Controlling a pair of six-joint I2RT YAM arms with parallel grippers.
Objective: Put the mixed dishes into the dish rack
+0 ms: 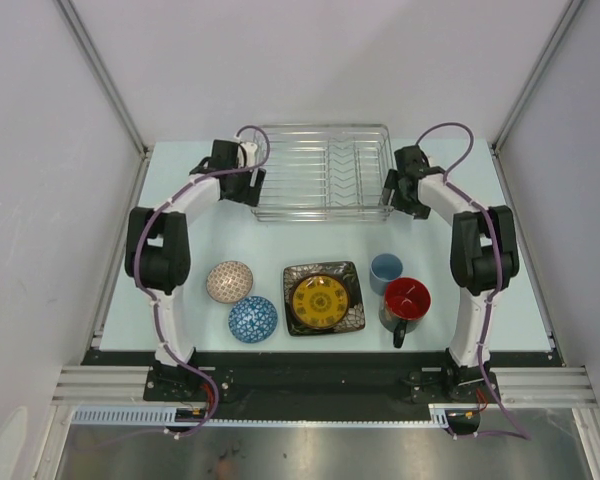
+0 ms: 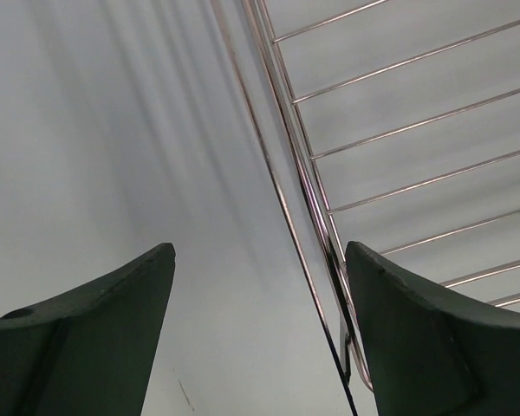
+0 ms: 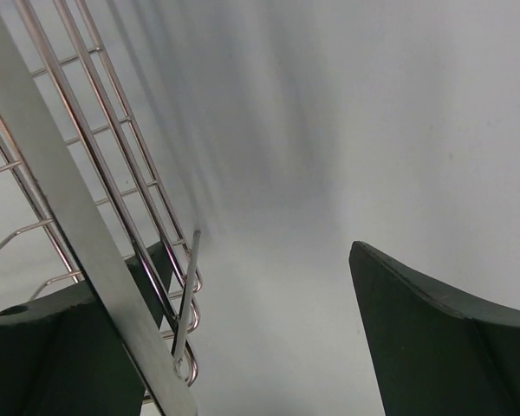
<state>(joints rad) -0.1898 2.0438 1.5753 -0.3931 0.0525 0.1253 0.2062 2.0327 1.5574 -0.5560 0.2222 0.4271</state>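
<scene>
Your left gripper (image 1: 248,180) is at the left end of the rack (image 1: 323,172), fingers apart with the rim wire between them. Your right gripper (image 1: 392,192) is at the right end, also spread wide. The rack stands at the far middle of the table (image 1: 300,245); along the near side lie the beige bowl (image 1: 229,281), blue bowl (image 1: 252,319), plate (image 1: 323,298), cup (image 1: 385,270) and mug (image 1: 405,302).

From above, the left jaws and the right jaws sit hidden under their own wrist housings at the two ends of the dish rack (image 1: 320,213), so contact with its wire cannot be judged there. The left wrist view cuts the dish rack (image 2: 315,160) off at its top and right edges, and the fingers (image 2: 87,347) at the bottom. In the right wrist view the dish rack (image 3: 69,199) covers part of one finger (image 3: 43,355), perhaps touching it. The mug (image 1: 407,298) overlaps the near side of the light-blue cup (image 1: 383,266).
</scene>
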